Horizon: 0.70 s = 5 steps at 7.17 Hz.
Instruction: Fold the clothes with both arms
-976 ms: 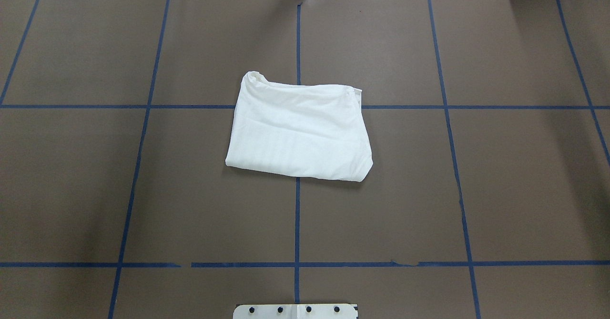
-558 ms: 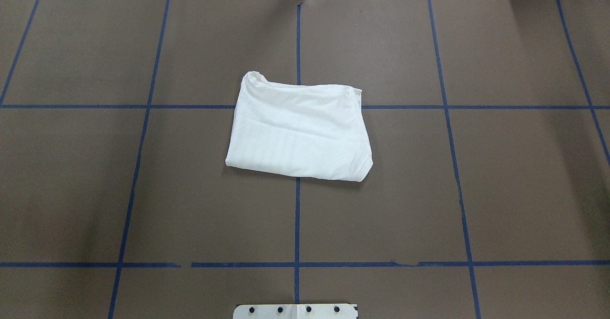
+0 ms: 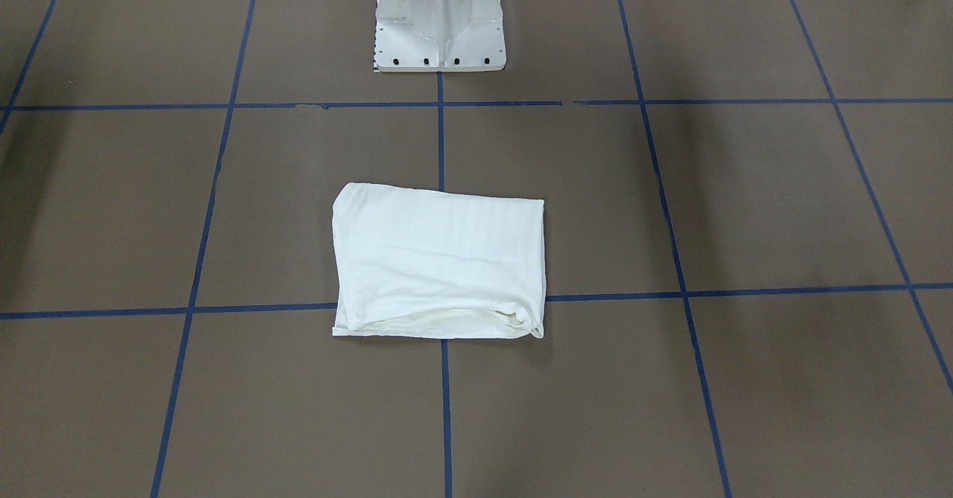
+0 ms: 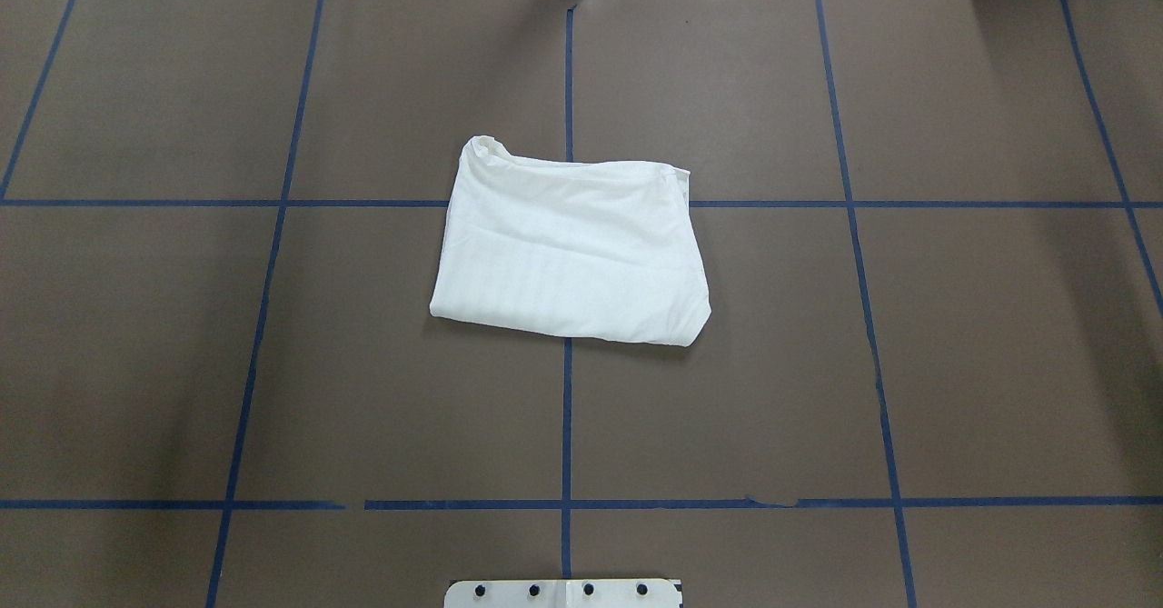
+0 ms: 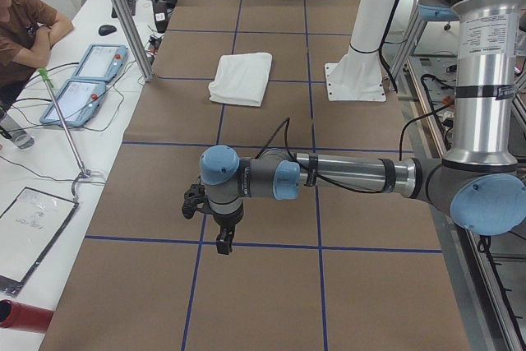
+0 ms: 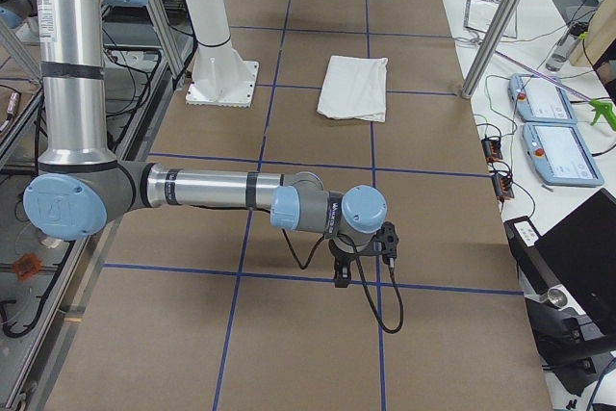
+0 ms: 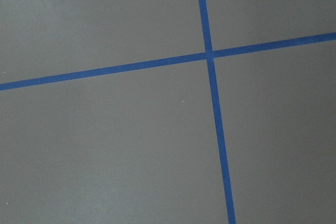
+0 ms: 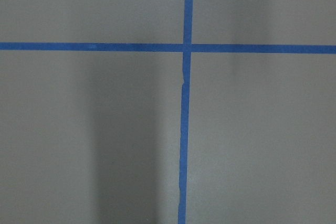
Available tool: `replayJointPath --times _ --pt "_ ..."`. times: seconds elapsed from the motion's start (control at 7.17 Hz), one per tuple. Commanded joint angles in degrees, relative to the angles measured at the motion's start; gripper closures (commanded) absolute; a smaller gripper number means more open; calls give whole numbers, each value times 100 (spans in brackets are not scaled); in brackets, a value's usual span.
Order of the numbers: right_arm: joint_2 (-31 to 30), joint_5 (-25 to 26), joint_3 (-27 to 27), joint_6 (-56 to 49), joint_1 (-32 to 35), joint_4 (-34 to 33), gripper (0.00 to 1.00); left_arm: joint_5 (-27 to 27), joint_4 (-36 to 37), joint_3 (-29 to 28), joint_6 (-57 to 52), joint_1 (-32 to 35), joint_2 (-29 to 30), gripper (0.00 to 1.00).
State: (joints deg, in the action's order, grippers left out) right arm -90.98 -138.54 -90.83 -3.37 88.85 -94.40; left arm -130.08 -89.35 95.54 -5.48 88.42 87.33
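White folded T-shirt [image 4: 571,244], position unchanged

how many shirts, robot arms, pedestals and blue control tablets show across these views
folded white shirt: 1
robot arms: 2
white pedestal: 1
blue control tablets: 2
total: 6

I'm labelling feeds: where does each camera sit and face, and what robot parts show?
Front-facing: across the table, down on the folded white T-shirt; only the pedestal shows.
Overhead: behind the robot, forward and down; pedestal base only.
Exterior left: table's end; left arm near, left gripper pointing down.
Exterior right: opposite end; right arm, right gripper near.
Left wrist: down at a blue tape cross; no robot.
Right wrist: another tape cross; none.
Shared: every exterior view shows the T-shirt.
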Motion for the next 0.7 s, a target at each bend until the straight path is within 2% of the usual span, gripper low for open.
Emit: replayJointPath --times 0.0,0.14,0.56 --pt "1 -7 -5 3 10 0 0 -17 6 -18 107 0 3 0" --pt "1 -7 -5 12 27 0 0 -17 -3 0 587 0 12 0" --pt "19 -7 -5 3 36 0 0 -17 -21 -9 592 0 12 0"
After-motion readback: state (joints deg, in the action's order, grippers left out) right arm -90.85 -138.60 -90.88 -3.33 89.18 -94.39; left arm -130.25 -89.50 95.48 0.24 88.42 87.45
